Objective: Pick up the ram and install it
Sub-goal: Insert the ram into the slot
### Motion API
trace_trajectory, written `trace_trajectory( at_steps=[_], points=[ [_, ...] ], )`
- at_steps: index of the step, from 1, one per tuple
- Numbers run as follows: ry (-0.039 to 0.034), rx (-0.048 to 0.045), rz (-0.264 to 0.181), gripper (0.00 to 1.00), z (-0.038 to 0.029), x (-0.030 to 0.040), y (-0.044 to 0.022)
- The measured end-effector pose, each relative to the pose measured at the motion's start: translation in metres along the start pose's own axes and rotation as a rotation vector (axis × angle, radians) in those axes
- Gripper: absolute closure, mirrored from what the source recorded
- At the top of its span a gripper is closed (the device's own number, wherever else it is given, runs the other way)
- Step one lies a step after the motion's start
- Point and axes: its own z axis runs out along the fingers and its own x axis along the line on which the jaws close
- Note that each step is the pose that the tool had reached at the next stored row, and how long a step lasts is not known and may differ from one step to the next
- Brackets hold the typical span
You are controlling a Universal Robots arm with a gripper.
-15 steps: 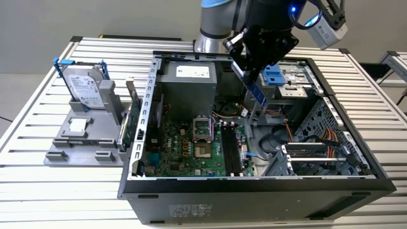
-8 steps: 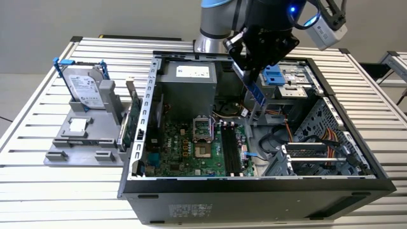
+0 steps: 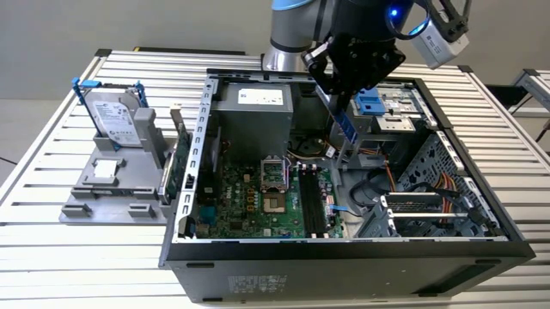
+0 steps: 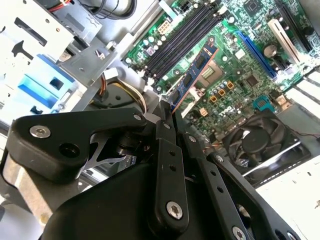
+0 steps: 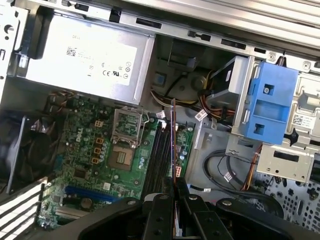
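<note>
While the slatted aluminium table (image 3: pixel 86 270) is carrying an open computer case (image 3: pixel 344 264) lying on its side, a grey fixture (image 3: pixel 112 187) is sitting just beside it on the exterior view's left, propping up a silver hard drive with blue rails (image 3: pixel 116 116) and a green expansion card (image 3: pixel 172 170). Plain grey surroundings are showing behind the table. The arm (image 3: pixel 292 26) is reaching down from the far side, its black wrist hanging over the open case near the blue drive bay (image 3: pixel 369 103). The jaws are pinching shut on the ram (image 3: pixel 346 125), gripping it near the middle so the stick is jutting out on both sides. In the second wrist view the ram (image 4: pixel 195 75) is stretching out from the closed jaws toward the motherboard (image 4: pixel 240 65), its far end near the black memory slots (image 4: pixel 182 35). In the first wrist view the ram (image 5: pixel 173 145) is showing edge-on, lying along the slots (image 5: pixel 159 155) beside the processor socket (image 5: pixel 125 147). It is not seated in any slot.
</note>
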Motion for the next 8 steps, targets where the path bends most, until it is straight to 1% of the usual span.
trace_trajectory(
  at_steps=[8],
  points=[
    [-0.0021,0.0007,0.050,1.00,0.0000,0.0000,0.0000]
  ],
)
